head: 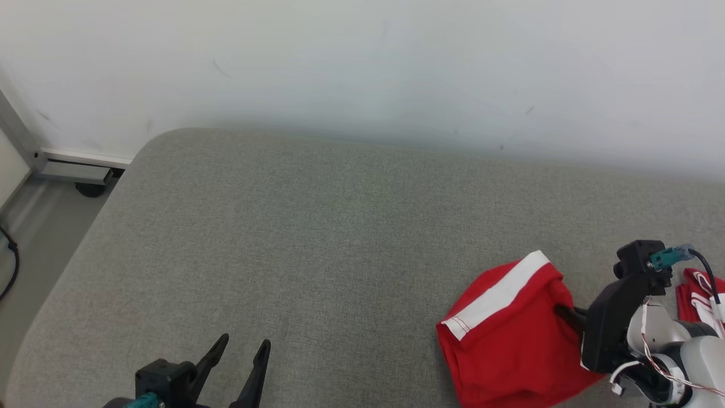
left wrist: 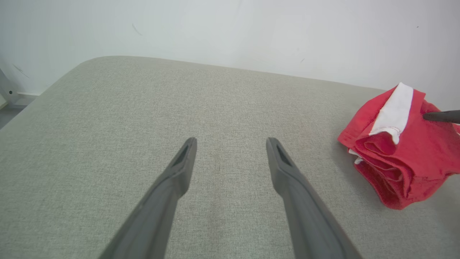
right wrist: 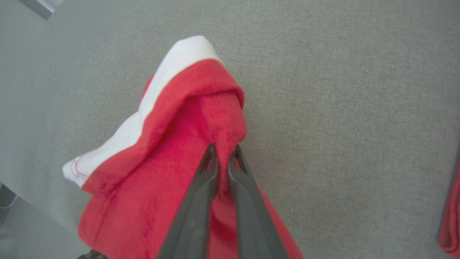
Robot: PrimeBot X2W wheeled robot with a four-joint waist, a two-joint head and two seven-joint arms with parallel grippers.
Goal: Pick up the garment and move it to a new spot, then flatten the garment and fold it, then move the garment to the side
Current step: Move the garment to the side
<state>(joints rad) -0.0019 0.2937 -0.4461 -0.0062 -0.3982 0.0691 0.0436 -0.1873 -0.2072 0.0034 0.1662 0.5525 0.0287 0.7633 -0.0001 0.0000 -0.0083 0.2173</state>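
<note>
A red garment with a white band is bunched up on the grey cushion at the lower right of the head view. My right gripper is shut on a fold of it. In the right wrist view the red garment is pinched between the two fingers of that gripper and hangs in folds around them. My left gripper stands open at the lower left, well apart from the cloth. In the left wrist view its gripper holds nothing, and the garment lies off to the right.
The grey fabric surface runs back to a white wall. Its rounded left edge drops to the floor, where a metal base and a black cable lie. Another red and white cloth sits at the right edge.
</note>
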